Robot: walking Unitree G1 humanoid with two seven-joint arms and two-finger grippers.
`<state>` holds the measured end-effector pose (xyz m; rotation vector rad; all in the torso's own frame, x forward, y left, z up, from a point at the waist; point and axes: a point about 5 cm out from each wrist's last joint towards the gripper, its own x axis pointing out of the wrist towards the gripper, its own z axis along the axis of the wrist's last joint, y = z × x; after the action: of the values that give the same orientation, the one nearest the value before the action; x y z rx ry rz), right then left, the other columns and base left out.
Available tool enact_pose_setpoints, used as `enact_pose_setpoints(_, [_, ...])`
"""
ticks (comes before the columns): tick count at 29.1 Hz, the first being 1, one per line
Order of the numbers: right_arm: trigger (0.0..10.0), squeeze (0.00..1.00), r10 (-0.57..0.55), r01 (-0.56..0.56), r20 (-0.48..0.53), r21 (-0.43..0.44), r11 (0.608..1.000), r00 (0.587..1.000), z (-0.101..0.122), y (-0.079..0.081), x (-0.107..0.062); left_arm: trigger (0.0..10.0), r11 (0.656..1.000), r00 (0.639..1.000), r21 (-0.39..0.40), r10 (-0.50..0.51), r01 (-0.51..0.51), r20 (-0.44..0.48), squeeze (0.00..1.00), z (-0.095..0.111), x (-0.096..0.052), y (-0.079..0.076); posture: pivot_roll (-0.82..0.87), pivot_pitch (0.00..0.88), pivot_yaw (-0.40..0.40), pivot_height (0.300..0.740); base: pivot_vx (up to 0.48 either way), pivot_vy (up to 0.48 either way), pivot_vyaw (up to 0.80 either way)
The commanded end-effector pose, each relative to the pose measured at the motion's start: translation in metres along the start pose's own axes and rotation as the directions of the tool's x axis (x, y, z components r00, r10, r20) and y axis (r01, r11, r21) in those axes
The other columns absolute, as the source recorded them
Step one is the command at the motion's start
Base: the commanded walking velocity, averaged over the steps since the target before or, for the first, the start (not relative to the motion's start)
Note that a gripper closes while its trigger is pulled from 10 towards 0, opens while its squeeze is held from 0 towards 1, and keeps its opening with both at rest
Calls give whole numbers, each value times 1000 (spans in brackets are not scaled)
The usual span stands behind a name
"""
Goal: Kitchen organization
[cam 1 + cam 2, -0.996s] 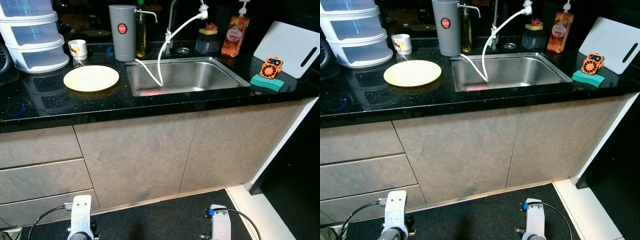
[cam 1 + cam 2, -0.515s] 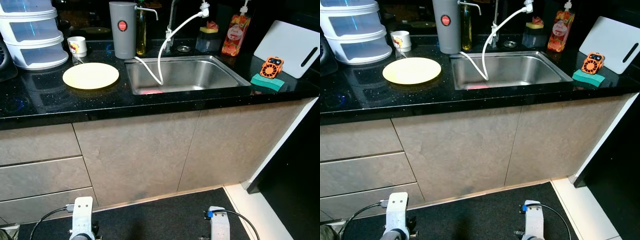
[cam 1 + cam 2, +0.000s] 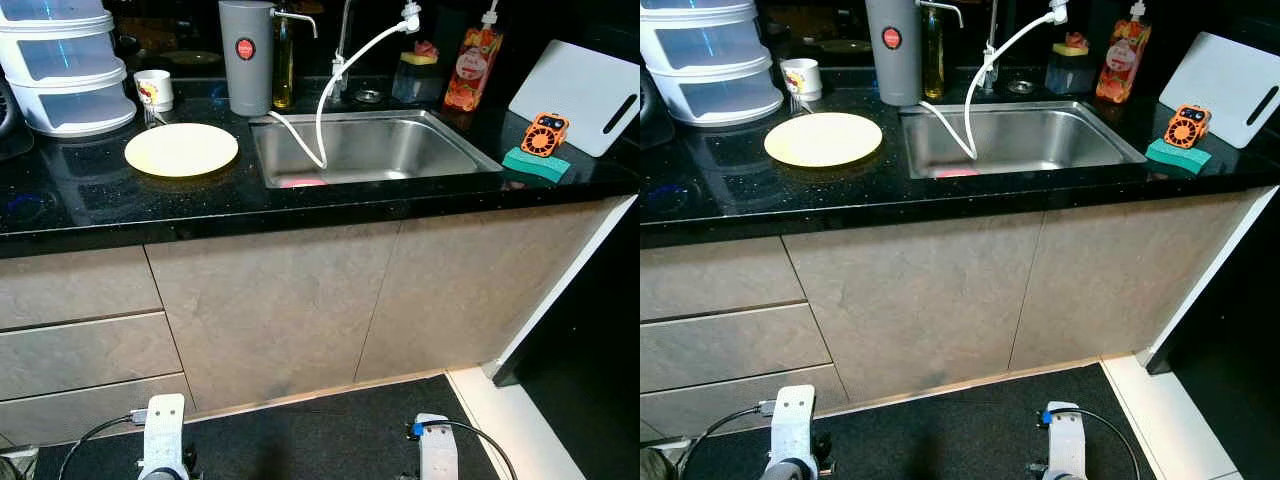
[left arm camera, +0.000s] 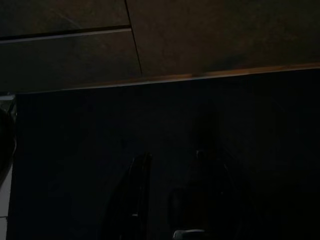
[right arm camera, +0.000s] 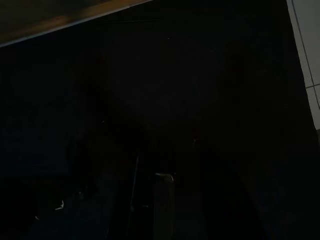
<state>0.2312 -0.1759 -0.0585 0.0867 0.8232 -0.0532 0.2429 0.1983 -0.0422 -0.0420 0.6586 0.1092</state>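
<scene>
Both arms hang idle, left claw (image 4: 167, 200) fingers look parted, right claw state unreadable; yellow plate (image 3: 181, 150) sits on worktop (image 3: 120, 205) left of sink (image 3: 370, 150), so close in squarely before reaching.

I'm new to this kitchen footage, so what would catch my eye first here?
The steel sink set in the black counter, with a white hose drooping into it from the tap. To its left lies a pale yellow plate; at the right end an orange gadget sits on a green sponge before a white cutting board. Both arms hang low, idle.
</scene>
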Motion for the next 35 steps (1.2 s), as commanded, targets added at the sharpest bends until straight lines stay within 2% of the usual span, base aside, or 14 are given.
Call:
enact_pose_setpoints(1, [10000, 0, -15, 16, -36, 22, 1000, 999, -10, -2, -2, 10000, 1000, 1000, -2, -8, 8, -15, 0, -7, -2, -4, 52, 75, -23, 740, 0, 0, 0])
enact_pose_setpoints(11, [10000, 0, -14, 15, -37, 24, 1000, 999, -10, 1, -1, 10000, 1000, 1000, -3, -4, 3, -15, 0, -6, -1, -2, 56, 43, -13, 740, 0, 0, 0])
enact_pose_setpoints(34, [10000, 0, 0, 0, -29, 7, 1000, 1000, -4, -1, 0, 10000, 1000, 1000, -23, -2, 2, -12, 0, -1, 1, -6, 60, 58, -29, 740, 0, 0, 0])
enact_pose_setpoints(35, [10000, 35, 6, -5, -27, 13, 1000, 1000, -3, 0, 0, 10000, 999, 1000, -37, -14, 14, -6, 1000, 1, 1, -8, 61, 60, -28, 740, 0, 0, 0])
